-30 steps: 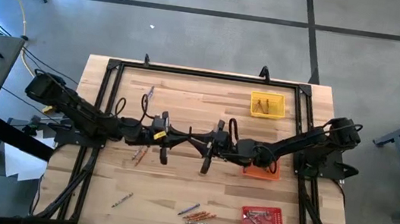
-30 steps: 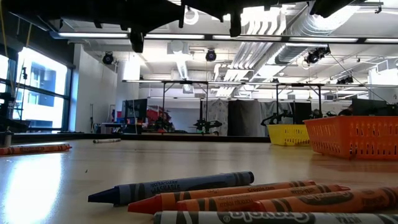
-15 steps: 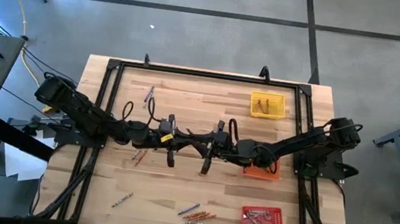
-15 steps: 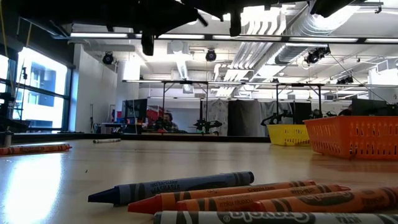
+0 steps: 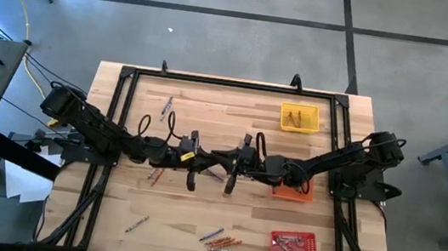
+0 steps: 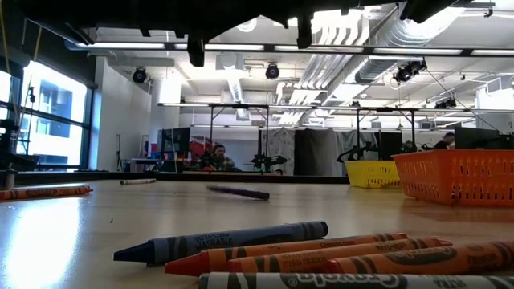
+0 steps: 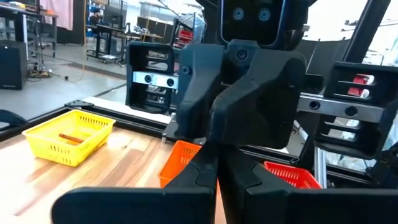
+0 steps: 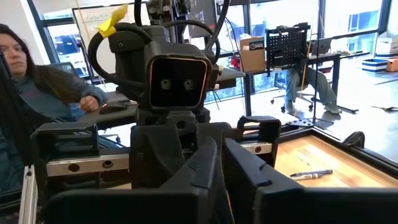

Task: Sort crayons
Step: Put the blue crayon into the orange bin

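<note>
both arms are stretched in over the middle of the tabletop (image 5: pixel 209 107), wrists nearly nose to nose. the left gripper (image 5: pixel 192 179) hangs at about 9 o'clock of centre, the right gripper (image 5: pixel 230 184) just beside it toward 3 o'clock. both pairs of jaws look pressed closed with nothing between them.

a dark purple crayon (image 6: pixel 238 192) lies loose on the wood under the two wrists. the rest of the crayons are scattered: a cluster (image 5: pixel 221 241) of blue and orange ones at 6 o'clock near the front edge, a few (image 5: pixel 155 174) by the left wrist, one (image 5: pixel 136 224) toward 7 o'clock, one (image 5: pixel 168 103) up at 11 o'clock. the yellow tray (image 5: pixel 299 118) at 1 o'clock holds a couple, the red tray (image 5: pixel 294 248) at 5 o'clock several, and the orange tray (image 5: pixel 293 191) sits half under the right arm.

my worry is the two wrists so close together: either arm swinging could knock the other, or nudge the purple crayon rolling off across the wood.
</note>
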Motion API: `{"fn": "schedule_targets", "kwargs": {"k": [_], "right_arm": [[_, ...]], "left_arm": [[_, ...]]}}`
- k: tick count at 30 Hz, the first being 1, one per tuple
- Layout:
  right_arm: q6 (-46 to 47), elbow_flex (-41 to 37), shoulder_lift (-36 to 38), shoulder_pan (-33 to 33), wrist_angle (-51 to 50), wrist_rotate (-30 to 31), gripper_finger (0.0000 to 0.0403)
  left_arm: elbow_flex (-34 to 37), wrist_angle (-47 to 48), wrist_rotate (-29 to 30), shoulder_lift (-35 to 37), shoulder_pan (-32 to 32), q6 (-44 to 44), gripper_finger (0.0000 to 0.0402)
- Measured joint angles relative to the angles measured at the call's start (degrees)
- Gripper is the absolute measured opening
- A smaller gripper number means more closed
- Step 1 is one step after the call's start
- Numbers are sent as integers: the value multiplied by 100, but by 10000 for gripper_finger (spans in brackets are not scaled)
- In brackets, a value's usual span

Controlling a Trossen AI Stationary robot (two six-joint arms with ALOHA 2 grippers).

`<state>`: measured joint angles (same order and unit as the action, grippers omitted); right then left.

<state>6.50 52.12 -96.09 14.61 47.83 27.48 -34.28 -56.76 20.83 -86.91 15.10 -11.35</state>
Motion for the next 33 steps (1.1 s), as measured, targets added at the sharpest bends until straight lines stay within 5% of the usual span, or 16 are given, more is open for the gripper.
{"fn": "schedule_targets", "kwargs": {"k": [16,21,33], "right_arm": [[-99,0,0,0,-13,3,1],[-280,0,118,0,-229,132,0],[1350,0,1152,-6,-3837,176,0]], "left_arm": [[0,45,-167,2,3,-4,0],[2,685,-432,9,3,-116,0],[4,3730,-552,9,-346,-699,11]]}}
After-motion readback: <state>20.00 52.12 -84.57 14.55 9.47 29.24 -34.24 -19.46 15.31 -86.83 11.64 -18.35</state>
